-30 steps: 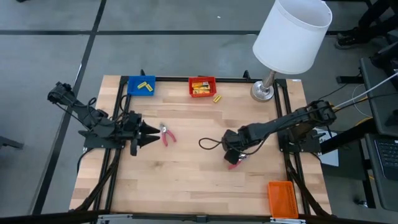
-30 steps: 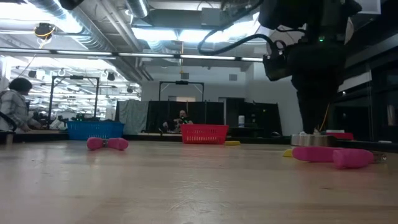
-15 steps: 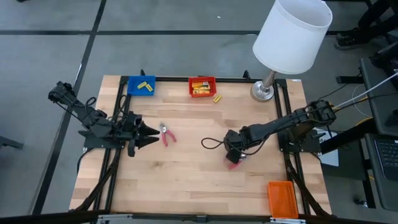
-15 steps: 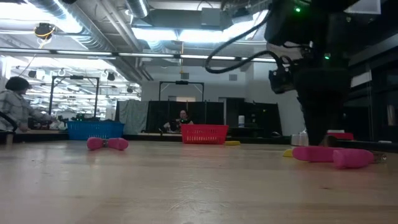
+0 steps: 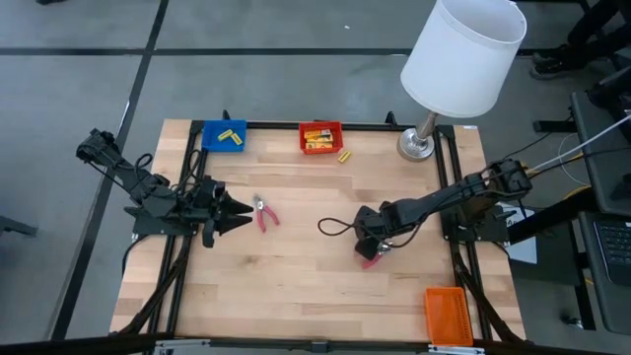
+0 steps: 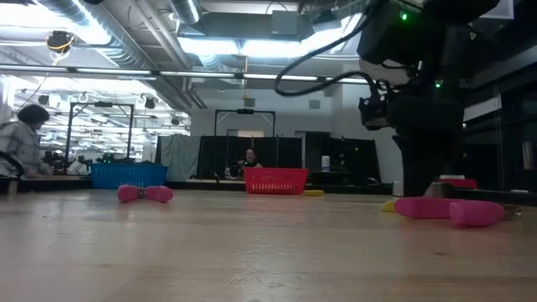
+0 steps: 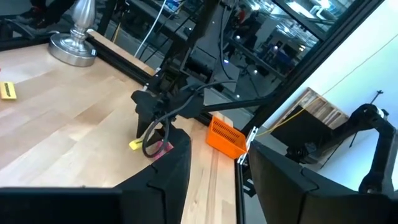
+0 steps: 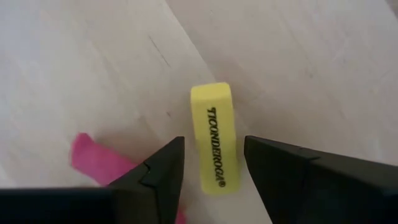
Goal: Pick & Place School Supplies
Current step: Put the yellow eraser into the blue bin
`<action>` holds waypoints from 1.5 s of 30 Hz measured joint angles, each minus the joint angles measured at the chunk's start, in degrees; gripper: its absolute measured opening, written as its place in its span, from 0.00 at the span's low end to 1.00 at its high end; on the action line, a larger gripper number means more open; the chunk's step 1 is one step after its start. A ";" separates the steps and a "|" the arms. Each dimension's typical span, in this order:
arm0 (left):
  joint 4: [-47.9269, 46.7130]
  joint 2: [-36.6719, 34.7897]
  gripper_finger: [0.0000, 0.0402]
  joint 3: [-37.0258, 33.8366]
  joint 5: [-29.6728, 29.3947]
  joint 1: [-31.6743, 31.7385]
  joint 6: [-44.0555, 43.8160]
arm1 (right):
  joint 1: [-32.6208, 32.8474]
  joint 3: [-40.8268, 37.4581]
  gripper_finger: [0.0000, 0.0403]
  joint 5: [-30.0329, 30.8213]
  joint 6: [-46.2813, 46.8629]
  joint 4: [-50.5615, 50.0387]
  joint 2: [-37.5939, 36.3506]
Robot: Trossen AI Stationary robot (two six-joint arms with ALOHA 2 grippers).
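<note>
A yellow eraser with dark lettering lies flat on the table beside a pink-handled plier tool. My right gripper is open and points down over it, one finger on either side, with a gap showing on both. In the high view it is at mid-right, with the pink tool just nearer. My left gripper is open and raised at the left. It points at a second pink plier tool lying flat a little ahead of its tips.
The blue tray and red tray at the far edge hold yellow pieces. A yellow stick lies next to the red tray. The orange tray sits at the near right corner, and the lamp's base at the far right.
My right gripper has come down a little toward the table over the yellow eraser. Its fingers have stayed apart. The eraser and both plier tools lie where they did.
</note>
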 joint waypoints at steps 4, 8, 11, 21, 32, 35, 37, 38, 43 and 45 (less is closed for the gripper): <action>0.02 0.00 0.39 0.00 -0.02 0.00 -0.09 | 0.19 0.35 0.39 -0.26 -0.53 -0.40 2.51; 0.37 0.00 0.39 0.00 -0.02 0.00 -0.09 | 0.90 0.41 0.37 1.54 0.61 -0.41 3.07; 0.57 0.00 0.38 0.00 -0.02 0.00 -0.09 | 1.30 0.31 0.33 2.59 1.62 -0.24 2.77; -4.65 -0.13 0.37 0.02 -0.22 0.03 -1.62 | 4.02 6.41 0.21 2.18 2.96 1.23 2.74; -15.00 5.19 0.38 0.01 5.48 3.01 -9.80 | 7.96 29.79 0.22 6.49 -4.92 9.06 1.92; -5.01 9.02 0.38 0.02 6.63 2.85 3.83 | 6.94 34.07 0.22 5.06 -6.23 9.43 1.81; 1.74 11.62 0.39 0.02 6.53 2.55 14.43 | 6.16 35.43 0.22 2.70 -5.88 10.67 1.81; 4.12 12.91 0.39 0.02 6.49 2.45 19.74 | 5.81 35.75 0.22 1.30 -5.42 11.65 1.81; 3.11 18.41 0.39 4.39 1.97 2.47 36.24 | 5.31 36.25 0.22 -5.15 -1.10 17.19 1.81; 2.04 20.03 0.39 6.10 0.31 2.49 41.79 | 5.31 36.25 0.22 -6.50 0.88 19.23 1.81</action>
